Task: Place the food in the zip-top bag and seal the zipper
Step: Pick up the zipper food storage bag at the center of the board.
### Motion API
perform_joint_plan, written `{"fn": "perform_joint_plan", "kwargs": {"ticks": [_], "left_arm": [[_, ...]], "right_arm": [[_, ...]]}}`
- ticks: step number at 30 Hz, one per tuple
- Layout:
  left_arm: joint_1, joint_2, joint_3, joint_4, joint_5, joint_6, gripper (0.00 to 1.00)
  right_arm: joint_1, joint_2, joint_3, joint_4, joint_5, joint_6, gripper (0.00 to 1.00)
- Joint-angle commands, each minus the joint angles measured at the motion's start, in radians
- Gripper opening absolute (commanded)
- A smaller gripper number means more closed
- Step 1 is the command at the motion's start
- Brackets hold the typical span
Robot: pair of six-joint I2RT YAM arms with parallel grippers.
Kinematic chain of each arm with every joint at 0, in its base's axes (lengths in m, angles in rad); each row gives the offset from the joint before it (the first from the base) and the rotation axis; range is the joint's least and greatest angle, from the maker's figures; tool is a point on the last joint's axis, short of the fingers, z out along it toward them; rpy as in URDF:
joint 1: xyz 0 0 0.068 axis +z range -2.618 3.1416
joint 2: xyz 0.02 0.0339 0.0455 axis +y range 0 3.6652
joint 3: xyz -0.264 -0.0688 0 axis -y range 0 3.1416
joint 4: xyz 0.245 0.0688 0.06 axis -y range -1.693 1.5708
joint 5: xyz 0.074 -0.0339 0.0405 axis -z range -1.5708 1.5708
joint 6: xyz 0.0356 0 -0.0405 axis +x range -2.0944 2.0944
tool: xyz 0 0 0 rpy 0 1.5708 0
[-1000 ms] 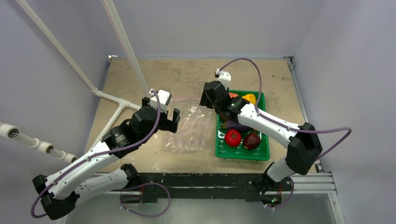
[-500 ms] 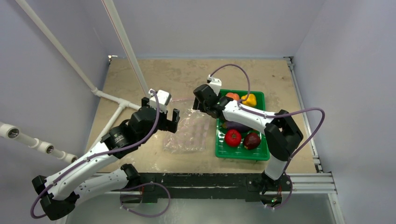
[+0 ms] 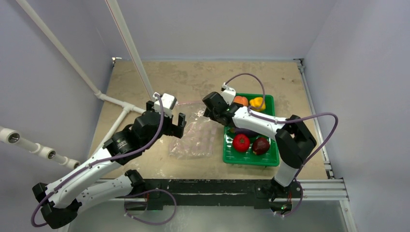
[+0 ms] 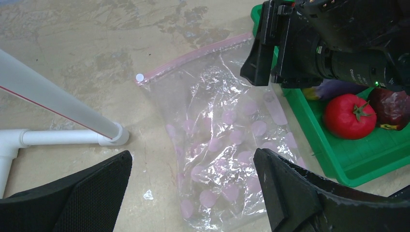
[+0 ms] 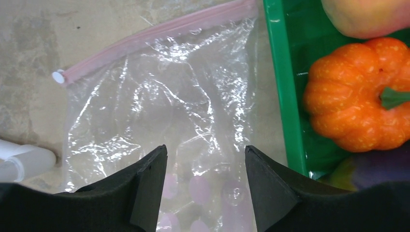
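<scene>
The clear zip-top bag (image 3: 196, 135) with pink dots lies flat on the table, also in the left wrist view (image 4: 227, 140) and right wrist view (image 5: 164, 111). Its pink zipper (image 5: 159, 31) runs along the far edge, with a white slider (image 5: 58, 76) at its left end. The food sits in the green tray (image 3: 251, 159): a red tomato (image 3: 241, 142), a dark red fruit (image 3: 261, 145), an orange pumpkin (image 5: 360, 104), a yellow piece (image 3: 257, 102). My left gripper (image 3: 175, 124) is open and empty over the bag's left side. My right gripper (image 5: 205, 159) is open and empty over the bag's right part.
White pipes (image 3: 116, 104) run along the table's left side; one pipe end (image 4: 111, 135) lies close to the bag's left edge. The green tray borders the bag's right edge. Grey walls enclose the table on three sides.
My right gripper moved down over the bag's far right part and drew slightly nearer. The left arm stayed almost still.
</scene>
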Motion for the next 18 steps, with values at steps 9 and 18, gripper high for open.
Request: {"fn": "perform_joint_plan", "kwargs": {"ticks": [9, 18], "left_arm": [[0.002, -0.018, -0.002, 0.011, 0.009, 0.008, 0.99], [0.003, -0.012, -0.001, 0.010, 0.005, 0.009, 0.99]], "right_arm": [[-0.003, -0.036, -0.098, 0.015, 0.014, 0.076, 0.61], [-0.003, -0.017, -0.118, 0.090, -0.027, 0.073, 0.54]]}}
